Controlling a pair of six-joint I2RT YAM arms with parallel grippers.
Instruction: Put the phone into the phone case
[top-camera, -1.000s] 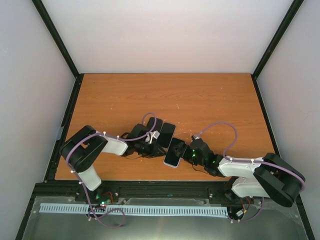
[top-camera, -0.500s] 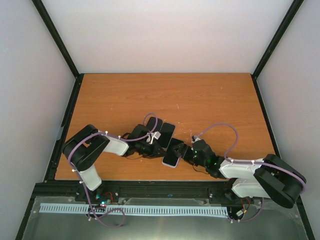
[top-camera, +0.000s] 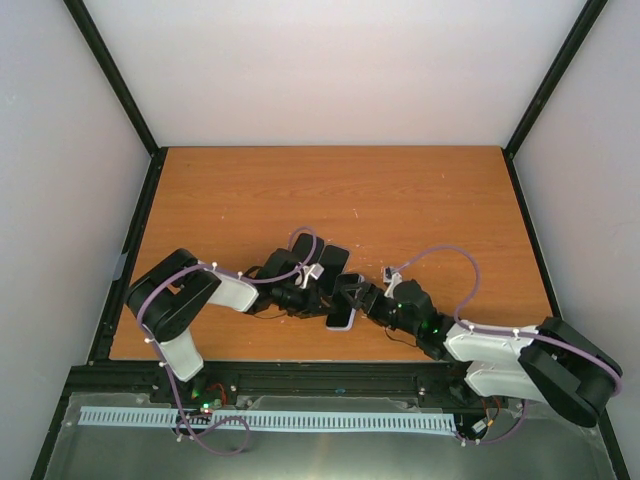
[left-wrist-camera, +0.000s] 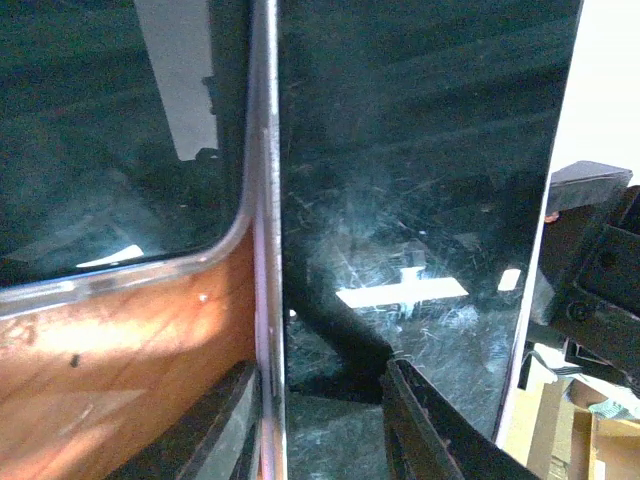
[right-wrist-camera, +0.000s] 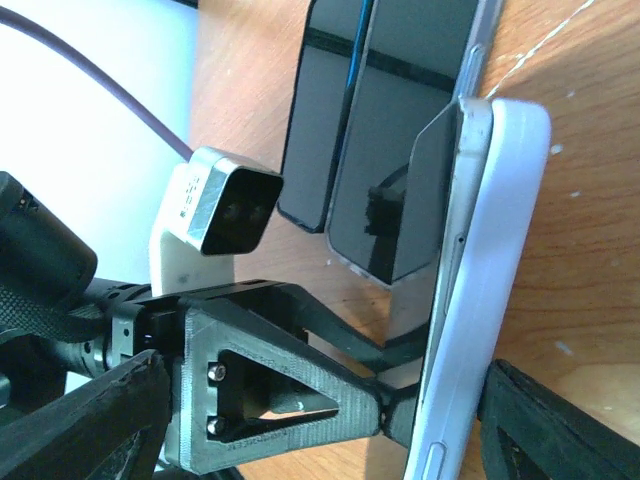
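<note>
The phone (top-camera: 342, 316), with a dark screen and silver frame, lies nearly flat at the white phone case between the two grippers. It fills the left wrist view (left-wrist-camera: 420, 200) and shows in the right wrist view (right-wrist-camera: 500, 250). My left gripper (top-camera: 322, 293) is narrowly closed over the phone's long edge (left-wrist-camera: 320, 368). One finger is on the screen and the other is beside the frame. My right gripper (top-camera: 356, 296) is wide open (right-wrist-camera: 325, 372), with its right finger (right-wrist-camera: 560, 430) against the white case. Another phone with a dark screen lies flat just beyond (left-wrist-camera: 100, 130) (right-wrist-camera: 410, 120).
A second black slab (right-wrist-camera: 315, 130) lies beside the other phone, partly under the left arm's cable (top-camera: 300, 238). Both arms crowd the near middle of the wooden table (top-camera: 330, 190). Its front edge is close in front of the phone.
My right gripper has risen a little by the phone. The phone still lies nearly flat. My left gripper has edged slightly right.
</note>
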